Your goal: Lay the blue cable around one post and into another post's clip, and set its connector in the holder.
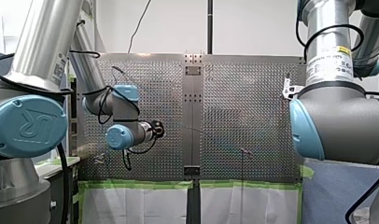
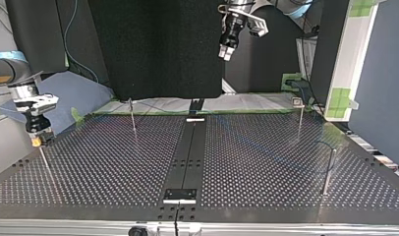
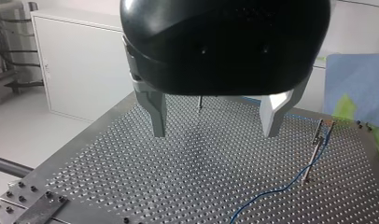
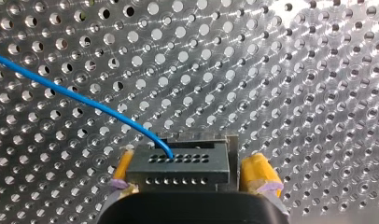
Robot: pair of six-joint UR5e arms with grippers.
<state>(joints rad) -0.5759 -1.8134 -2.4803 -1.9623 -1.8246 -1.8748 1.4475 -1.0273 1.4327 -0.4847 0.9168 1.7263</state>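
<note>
Right pincer (image 4: pixel 191 173) holds its yellow pads open around the connector, well above the surface (image 4: pixel 295 70). Blue cable (image 4: pixel 85 99) trails off, presumably to be led postward. Left pincer (image 3: pixel 215 133) gapes empty, raised clear.

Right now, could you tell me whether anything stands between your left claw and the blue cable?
Nothing visible does: my left claw hangs open above the perforated table, and the blue cable lies beside it, running to a thin post.
</note>
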